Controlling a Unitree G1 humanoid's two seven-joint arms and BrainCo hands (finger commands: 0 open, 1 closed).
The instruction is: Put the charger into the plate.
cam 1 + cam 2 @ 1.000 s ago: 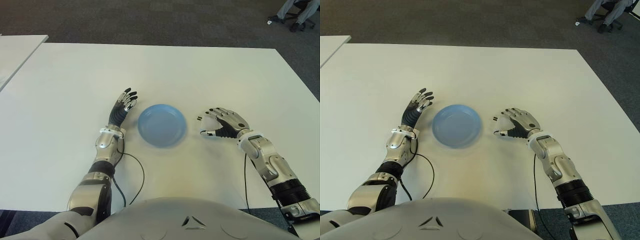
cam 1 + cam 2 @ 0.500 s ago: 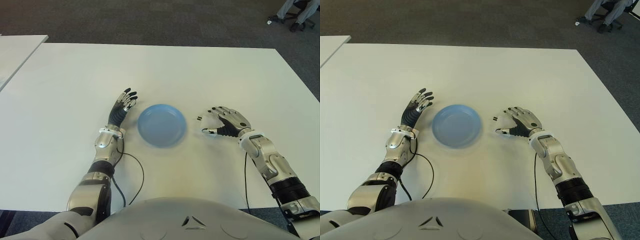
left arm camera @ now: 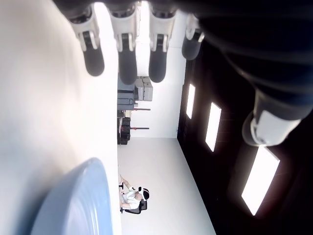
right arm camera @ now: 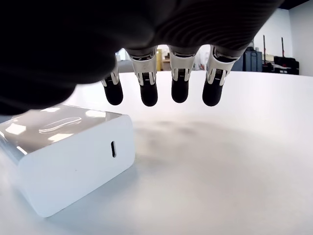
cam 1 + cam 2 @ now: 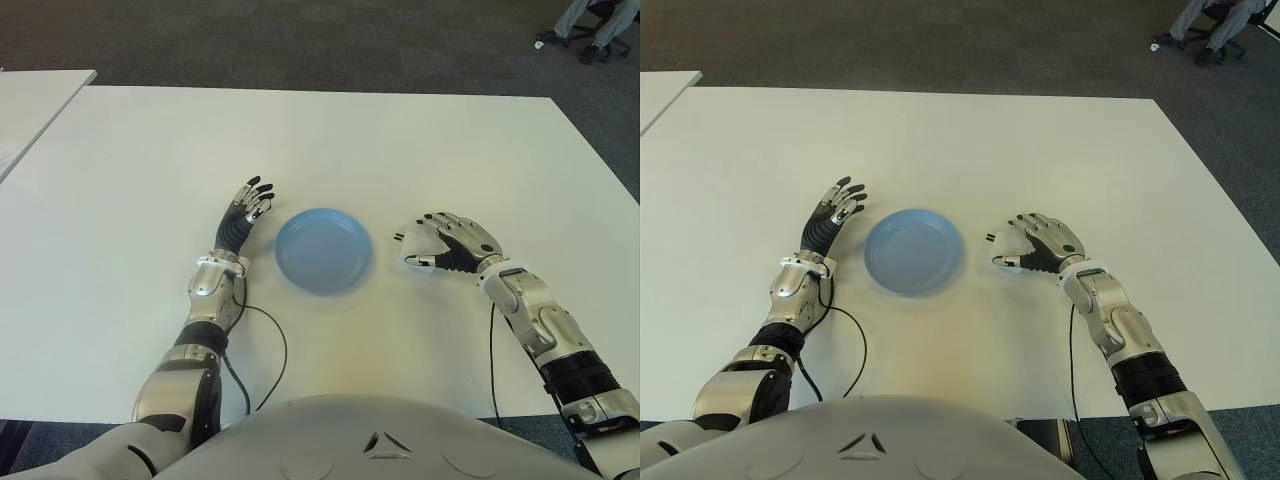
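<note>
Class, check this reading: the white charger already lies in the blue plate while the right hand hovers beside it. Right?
Not quite. The charger lies on the white table, under the right hand and to the right of the blue plate, which holds nothing. The right wrist view shows it on the tabletop.

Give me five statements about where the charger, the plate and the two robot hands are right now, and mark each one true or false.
1. The charger lies inside the plate. False: it sits on the white table, to the right of the plate.
2. The right robot hand is over the charger with its fingers not closed on it. True.
3. The plate is blue and holds nothing. True.
4. The left robot hand grips the rim of the plate. False: it shows to the left of the plate, fingers spread, holding nothing.
5. The plate lies between the two robot hands. True.
</note>
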